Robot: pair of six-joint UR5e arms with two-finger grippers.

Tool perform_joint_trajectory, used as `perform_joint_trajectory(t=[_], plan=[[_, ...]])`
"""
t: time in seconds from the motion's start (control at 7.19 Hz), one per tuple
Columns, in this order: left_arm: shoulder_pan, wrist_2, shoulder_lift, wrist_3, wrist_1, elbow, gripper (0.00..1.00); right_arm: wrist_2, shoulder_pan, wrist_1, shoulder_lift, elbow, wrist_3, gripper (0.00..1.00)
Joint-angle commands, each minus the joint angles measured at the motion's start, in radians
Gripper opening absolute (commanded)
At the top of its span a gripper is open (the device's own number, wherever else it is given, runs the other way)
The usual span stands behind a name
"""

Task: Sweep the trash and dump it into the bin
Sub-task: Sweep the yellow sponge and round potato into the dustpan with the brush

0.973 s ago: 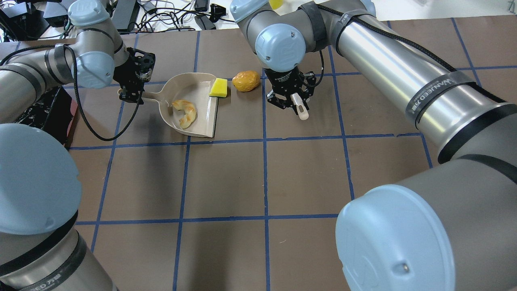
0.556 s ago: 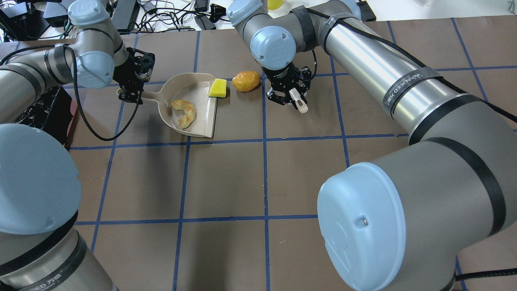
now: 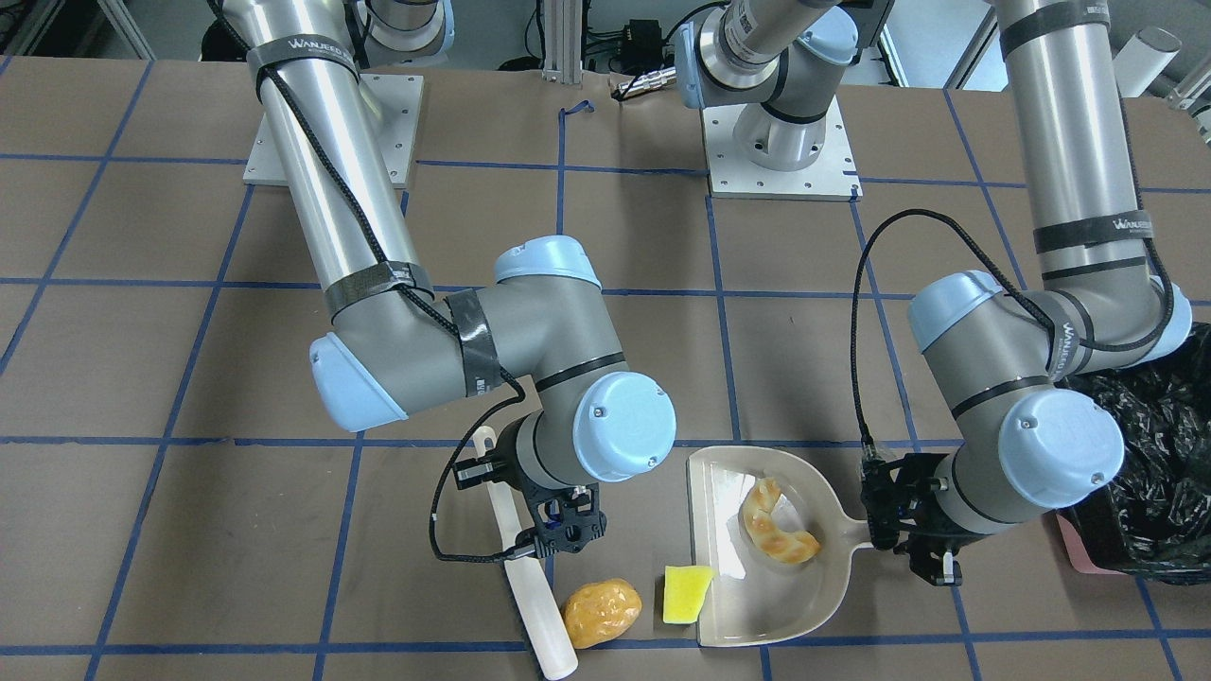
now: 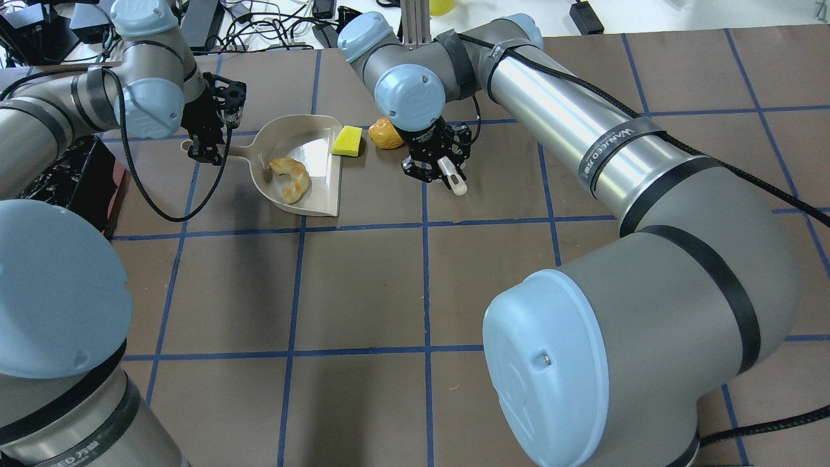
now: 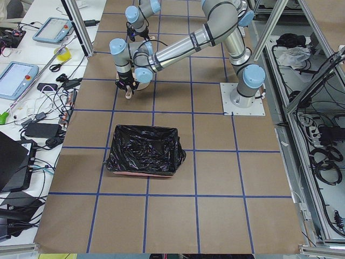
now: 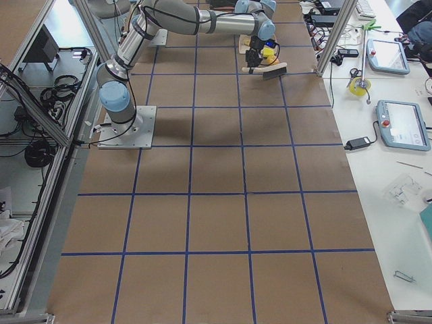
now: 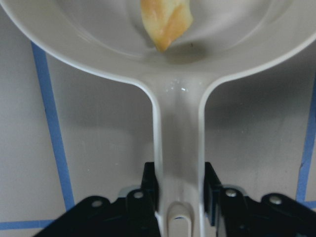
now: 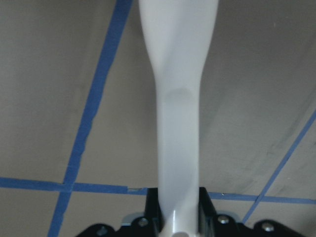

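My left gripper [image 4: 206, 139] is shut on the handle of the beige dustpan [image 4: 318, 133], as the left wrist view shows [image 7: 178, 190]. The tan croissant [image 4: 290, 176] lies inside the pan [image 3: 757, 605]. The yellow sponge wedge [image 4: 348, 141] sits at the pan's open edge. The golden-brown lump [image 4: 384, 134] lies just beyond the sponge, partly hidden by my right wrist. My right gripper [image 4: 433, 162] is shut on a long white sweeping tool [image 3: 530, 586], which touches the lump [image 3: 602, 612]. The bin [image 5: 144, 150], pink-sided with a black bag, stands behind my left arm.
The bin's black liner [image 3: 1149, 454] sits close to my left elbow. Cables and boxes [image 4: 259, 26] crowd the table's far edge. Blue tape lines [image 4: 425, 259] grid the brown table. Tablets and tools lie on a side bench [image 6: 398, 121].
My right gripper has moved left with the white tool, and the lump has shifted closer to the sponge. The dustpan has shifted slightly left. Both grippers keep their hold.
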Motion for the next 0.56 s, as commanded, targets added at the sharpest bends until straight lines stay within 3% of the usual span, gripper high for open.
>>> perform_joint_trajectory(t=[0.0, 0.42], plan=[[-0.007, 0.024, 0.001, -0.021, -0.001, -0.006, 0.04, 0.042, 0.029, -0.005, 0.004, 0.0, 0.047, 0.0], [-0.007, 0.024, 0.001, -0.023, 0.002, -0.01, 0.04, 0.129, 0.07, -0.038, 0.013, -0.002, 0.148, 0.0]])
